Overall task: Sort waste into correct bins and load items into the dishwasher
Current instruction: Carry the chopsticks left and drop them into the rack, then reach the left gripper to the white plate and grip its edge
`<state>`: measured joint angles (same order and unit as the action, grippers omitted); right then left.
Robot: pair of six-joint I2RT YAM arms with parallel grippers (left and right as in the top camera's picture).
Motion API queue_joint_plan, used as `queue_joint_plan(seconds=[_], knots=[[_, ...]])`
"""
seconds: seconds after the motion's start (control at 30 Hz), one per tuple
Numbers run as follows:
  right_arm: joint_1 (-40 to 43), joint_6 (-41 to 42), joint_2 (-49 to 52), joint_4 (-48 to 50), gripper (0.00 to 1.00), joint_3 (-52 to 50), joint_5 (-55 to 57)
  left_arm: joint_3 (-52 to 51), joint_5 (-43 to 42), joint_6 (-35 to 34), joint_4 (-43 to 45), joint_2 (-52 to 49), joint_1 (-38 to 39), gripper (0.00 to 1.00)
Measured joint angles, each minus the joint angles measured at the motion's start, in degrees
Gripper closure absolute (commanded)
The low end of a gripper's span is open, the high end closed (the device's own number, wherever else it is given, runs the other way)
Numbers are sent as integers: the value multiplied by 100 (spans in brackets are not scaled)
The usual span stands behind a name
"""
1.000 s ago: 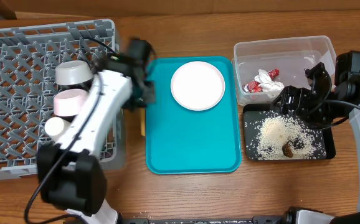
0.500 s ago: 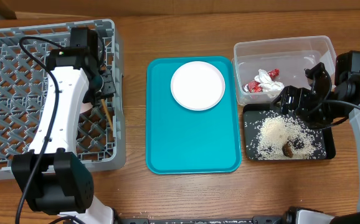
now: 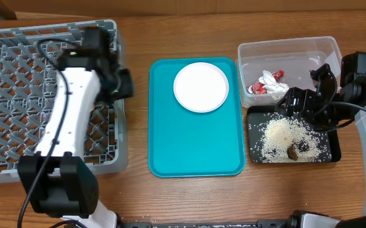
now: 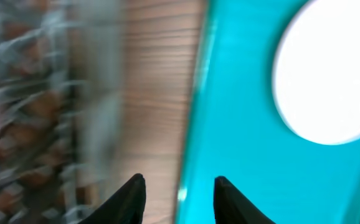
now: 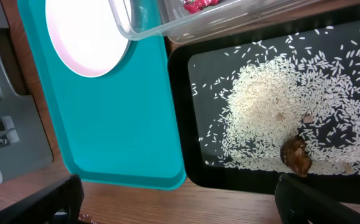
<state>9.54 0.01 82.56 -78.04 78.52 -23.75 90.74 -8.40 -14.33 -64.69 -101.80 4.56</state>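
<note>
The white plate (image 3: 201, 87) lies on the teal tray (image 3: 195, 145); it also shows in the left wrist view (image 4: 329, 74) and the right wrist view (image 5: 86, 31). My left gripper (image 3: 124, 83) (image 4: 179, 196) is open and empty at the right edge of the grey dish rack (image 3: 18, 69). The bowls, cup and chopsticks are hidden under the left arm. The red-and-white wrapper (image 3: 268, 84) lies in the clear tub (image 3: 297, 47). Rice (image 3: 284, 134) (image 5: 279, 118) and the brown lump (image 3: 293, 151) (image 5: 297, 155) lie in the black tray (image 3: 334, 149). My right gripper (image 3: 304, 103) (image 5: 180, 199) is wide open and empty above the black tray.
The left wrist view is blurred by motion. A strip of bare wooden table (image 3: 135, 145) separates the rack from the teal tray. The clear tub and the black tray stand close together right of the teal tray.
My left arm swung over the rack and its gripper now sits at the rack's right edge, facing the teal tray. The chopstick seen below it no longer shows. The right arm has not moved.
</note>
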Motion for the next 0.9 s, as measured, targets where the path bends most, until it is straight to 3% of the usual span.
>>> queue_joint_plan(seconds=[0.07, 0.23, 0.27, 0.33, 0.67, 0.8, 0.9], knots=[[0, -2, 0, 4, 0, 0, 0, 0, -15, 55, 234, 0, 398, 36], [0, 0, 0, 4, 0, 0, 2, 0, -17, 317, 922, -2, 1460, 35], [0, 2, 0, 7, 0, 0, 0, 0, -20, 415, 1032, -11, 1631, 29], [0, 0, 0, 9, 0, 0, 0, 2, -20, 645, 1294, -48, 1993, 27], [0, 0, 0, 4, 0, 0, 0, 2, 44, 1156, 2385, -1143, 2977, 36], [0, -2, 0, 2, 0, 0, 0, 0, 107, 1193, 2365, -1685, 3036, 43], [0, 0, 0, 4, 0, 0, -2, 0, 177, 1193, 2170, -1993, 3032, 55]])
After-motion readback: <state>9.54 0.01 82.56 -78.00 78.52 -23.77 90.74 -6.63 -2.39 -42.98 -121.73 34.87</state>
